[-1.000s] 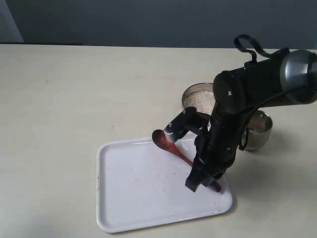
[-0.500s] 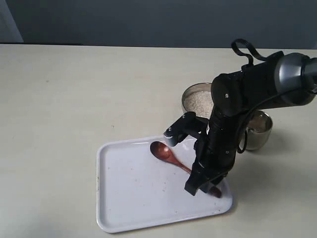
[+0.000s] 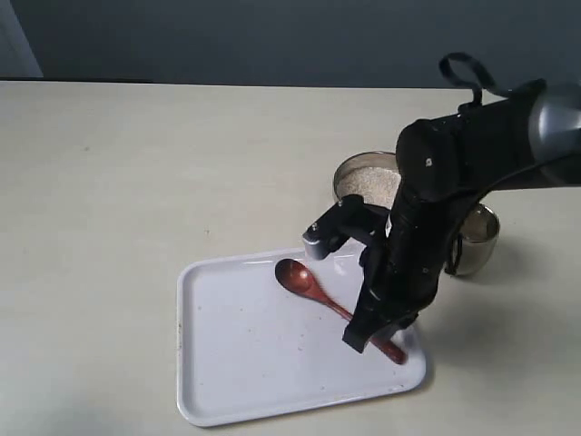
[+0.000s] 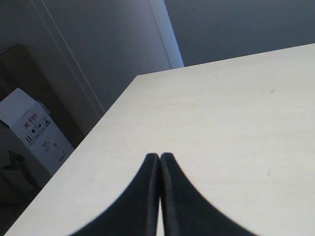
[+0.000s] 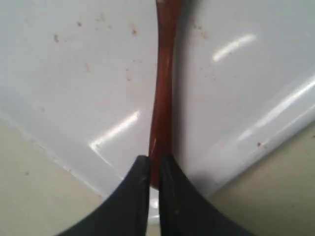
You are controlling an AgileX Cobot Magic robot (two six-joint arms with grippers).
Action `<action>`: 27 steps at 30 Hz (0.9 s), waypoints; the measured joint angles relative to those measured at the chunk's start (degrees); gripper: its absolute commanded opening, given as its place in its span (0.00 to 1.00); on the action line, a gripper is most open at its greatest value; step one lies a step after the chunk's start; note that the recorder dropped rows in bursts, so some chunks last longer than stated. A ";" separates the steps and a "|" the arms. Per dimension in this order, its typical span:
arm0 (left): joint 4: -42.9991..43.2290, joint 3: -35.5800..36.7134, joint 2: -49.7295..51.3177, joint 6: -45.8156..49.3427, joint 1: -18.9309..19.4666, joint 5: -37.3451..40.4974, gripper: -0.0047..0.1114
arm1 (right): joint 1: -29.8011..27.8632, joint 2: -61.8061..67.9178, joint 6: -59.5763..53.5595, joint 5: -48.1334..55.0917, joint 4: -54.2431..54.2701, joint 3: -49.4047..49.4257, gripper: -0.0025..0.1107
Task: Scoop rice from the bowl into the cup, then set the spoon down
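Observation:
The dark reddish-brown spoon point(image 3: 309, 286) lies flat on the white tray point(image 3: 227, 363), head toward the tray's far side and handle running to its near right corner. My right gripper point(image 3: 363, 336) points down over the handle's end. In the right wrist view the gripper point(image 5: 155, 160) is closing on the spoon's handle point(image 5: 165, 73), whose end sits between the two fingertips. The steel bowl point(image 3: 349, 170) holding white rice point(image 3: 372, 186) stands behind the tray. The arm partly hides the steel cup point(image 3: 479, 238) to the bowl's right. My left gripper point(image 4: 160, 156) is shut and holds nothing, above bare table.
The tray has a raised rim and a few brown specks on its floor. Bowl and cup stand close behind the right arm. A cardboard box point(image 4: 34, 130) stands on the floor beyond the table's edge in the left wrist view.
The spoon's head has come down from a slight tilt to lie flat on the tray. The right arm's upper part has shifted a little to the right.

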 measured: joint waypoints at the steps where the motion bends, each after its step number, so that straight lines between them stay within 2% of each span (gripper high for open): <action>1: 0.00 0.00 0.00 0.00 0.00 0.00 0.04 | 0.00 -1.46 0.25 0.00 0.00 0.00 0.02; 6: 0.00 0.00 0.00 0.00 0.00 0.00 0.04 | 0.00 -10.56 3.15 -2.22 -0.15 0.00 0.02; 13: 0.00 0.00 0.00 0.00 0.00 0.00 0.04 | 0.00 -30.11 10.64 -15.20 -0.99 0.00 0.02; 17: 0.00 0.00 0.00 0.00 0.00 0.00 0.04 | 0.00 -40.40 14.81 -19.45 -5.86 0.00 0.02; 21: 0.00 0.00 0.00 0.00 0.00 0.00 0.04 | 0.00 -50.60 28.01 -20.68 -18.81 0.46 0.02; 24: 0.00 0.00 0.00 0.00 0.00 0.00 0.04 | 0.00 -58.62 44.23 -20.77 -35.74 3.80 0.02; 27: 0.00 0.00 0.00 0.00 0.00 0.00 0.04 | 0.00 -65.82 61.14 -15.33 -50.40 9.64 0.02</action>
